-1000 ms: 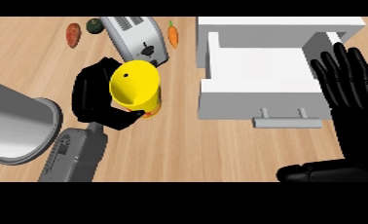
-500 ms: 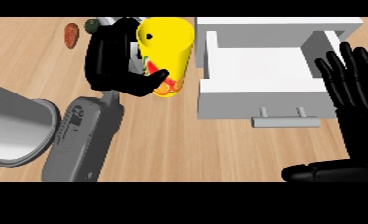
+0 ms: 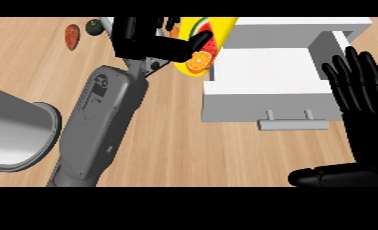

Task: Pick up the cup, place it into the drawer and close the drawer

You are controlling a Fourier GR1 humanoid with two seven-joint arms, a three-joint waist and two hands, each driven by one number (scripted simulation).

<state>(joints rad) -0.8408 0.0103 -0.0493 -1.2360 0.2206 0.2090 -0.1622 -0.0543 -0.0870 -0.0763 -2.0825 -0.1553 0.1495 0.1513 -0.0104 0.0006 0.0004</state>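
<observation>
A yellow cup with fruit pictures on its side is held up in my left hand, whose fingers and thumb curl round it. The cup hangs tilted at the far left edge of the white drawer, which stands pulled out with a grey handle at its front. The upper part of the cup is cut off by the view's top. My right hand stays open with fingers up beside the drawer's right side.
A grey metal pot or bowl lies at the left edge. A reddish vegetable and a dark green one lie at the far left. A silver appliance is mostly hidden behind my left hand.
My left hand has carried the cup up and to the right, from the counter's middle to the drawer's far left edge. The right hand has stayed where it was.
</observation>
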